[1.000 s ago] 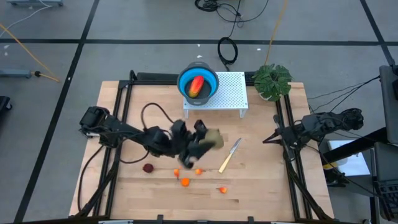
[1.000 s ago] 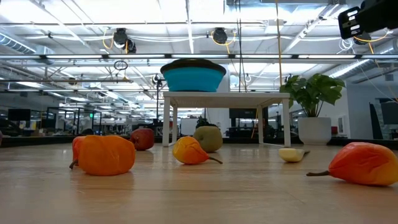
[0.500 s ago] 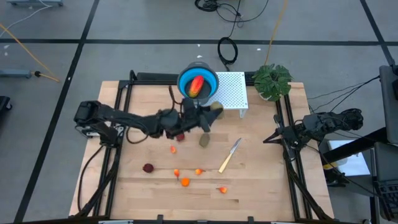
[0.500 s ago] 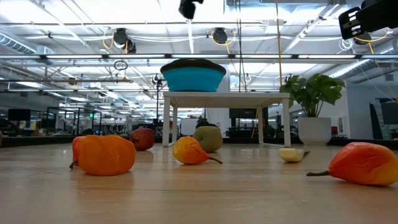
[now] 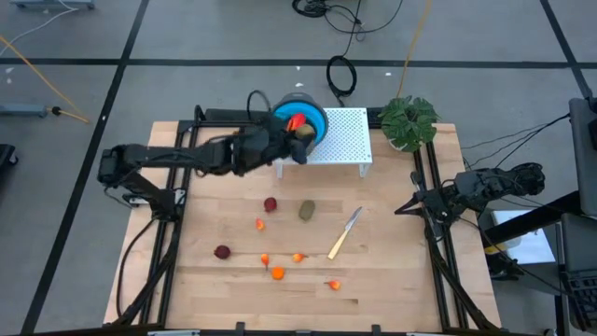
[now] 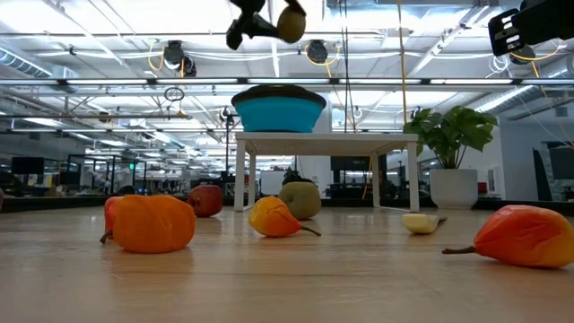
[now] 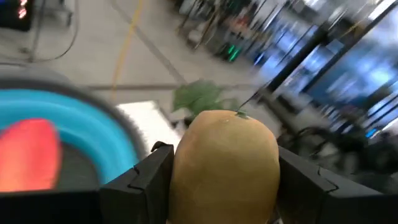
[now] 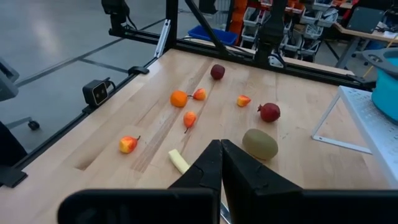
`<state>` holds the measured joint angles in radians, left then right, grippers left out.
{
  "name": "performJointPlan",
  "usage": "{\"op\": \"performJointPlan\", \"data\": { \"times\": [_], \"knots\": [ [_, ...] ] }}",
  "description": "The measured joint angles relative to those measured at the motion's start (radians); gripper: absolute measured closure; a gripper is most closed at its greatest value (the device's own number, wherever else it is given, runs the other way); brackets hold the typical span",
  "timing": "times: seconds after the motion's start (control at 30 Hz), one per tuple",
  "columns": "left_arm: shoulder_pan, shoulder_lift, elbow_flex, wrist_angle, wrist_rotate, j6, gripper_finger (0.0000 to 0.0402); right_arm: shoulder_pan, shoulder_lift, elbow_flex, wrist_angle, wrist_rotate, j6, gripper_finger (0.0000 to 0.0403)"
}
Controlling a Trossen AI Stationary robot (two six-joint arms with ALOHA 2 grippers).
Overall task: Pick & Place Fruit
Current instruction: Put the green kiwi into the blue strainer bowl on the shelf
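Note:
My left gripper (image 5: 297, 140) is shut on a brown-green oval fruit (image 7: 225, 158) and holds it in the air at the near rim of the blue bowl (image 5: 312, 119), which stands on a white perforated stand (image 5: 343, 142). A red-yellow fruit (image 5: 296, 121) lies in the bowl. On the wood rest a second brown-green fruit (image 5: 306, 211), two dark red ones (image 5: 270, 203) (image 5: 222, 251) and several small orange ones (image 5: 277, 273). My right gripper (image 8: 221, 158) waits shut at the table's right edge. My left gripper pinches the brown-green fruit between its two fingers (image 7: 148, 177), one on each of its opposite sides (image 7: 186, 168). The fingers reach in nearly level from the table's left. The fruit (image 6: 291, 21) is lifted clear, above the bowl's rim.
A yellow-handled knife (image 5: 343, 233) lies slantwise right of the middle. A potted plant (image 5: 409, 121) stands at the far right corner beside the stand. Black rails run along the table's left and right sides.
My left gripper has carried the brown-green fruit from the table's middle toward the far edge, up to the blue bowl. It has tipped from pointing down to nearly level. The second brown-green fruit and a dark red one, covered by the arm before, now show.

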<state>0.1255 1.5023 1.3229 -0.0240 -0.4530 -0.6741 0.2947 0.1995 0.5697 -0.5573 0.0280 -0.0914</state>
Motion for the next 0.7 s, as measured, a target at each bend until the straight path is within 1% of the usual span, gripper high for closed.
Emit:
{"op": "performJointPlan", "data": {
  "times": [0.13,0.27,0.5,0.63,0.7],
  "knots": [
    [0.062,0.025,0.135,-0.254,0.015,0.023,0.0183,0.0,-0.017,0.0,0.0,0.0,-0.001,0.0403],
    [0.111,0.036,0.219,-0.394,0.019,0.059,0.0183,0.0,-0.056,0.001,0.0,0.001,0.0,0.0403],
    [0.179,0.039,0.241,-0.477,0.103,0.07,0.0183,0.0,-0.124,-0.006,0.029,-0.001,0.001,0.0403],
    [0.196,0.051,0.242,-0.525,0.116,0.072,0.0183,0.0,-0.151,-0.071,0.113,-0.003,0.006,0.0403],
    [0.2,0.062,0.242,-0.525,0.118,0.074,0.0183,0.0,-0.16,-0.111,0.159,-0.003,0.018,0.0403]
  ]
}}
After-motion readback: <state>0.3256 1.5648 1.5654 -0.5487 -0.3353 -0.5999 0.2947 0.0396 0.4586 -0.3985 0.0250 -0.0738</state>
